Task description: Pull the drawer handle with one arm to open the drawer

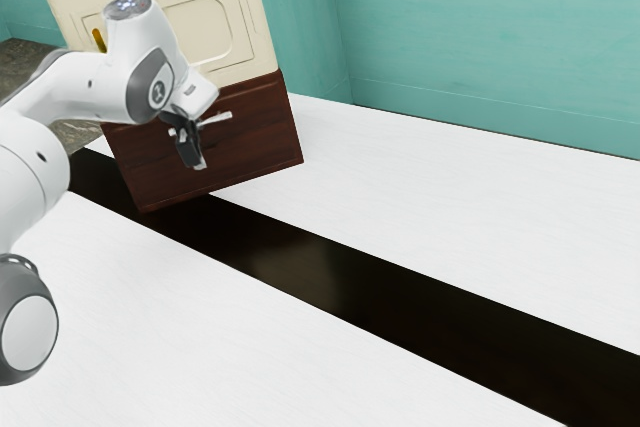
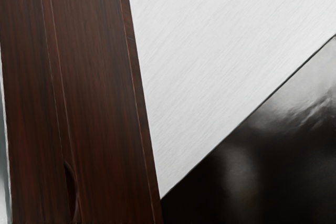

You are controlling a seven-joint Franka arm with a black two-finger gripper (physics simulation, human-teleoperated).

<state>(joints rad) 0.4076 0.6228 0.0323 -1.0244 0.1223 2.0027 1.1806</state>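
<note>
- White arm point(image 1: 85, 87), smoothly rounded
- Dark grey joint disc point(image 1: 157, 94) with a pale marking
- Round white cap point(image 1: 28, 333), grey rim
- Grey top cap point(image 1: 127, 8) with small bright specks
- Small dark spots point(image 1: 41, 157)
- Black tool point(image 1: 195, 160)

Bright light across white tabletop point(image 1: 450, 197); hazy glare on glossy black strip point(image 2: 273, 166)

Unreadable emblem point(image 1: 158, 94) on the arm point(image 1: 75, 87)

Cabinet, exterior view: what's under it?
A black strip and the white tabletop run up to the lower front edge of the dark wood base. What continues beneath can't be seen; the base covers it.
</note>
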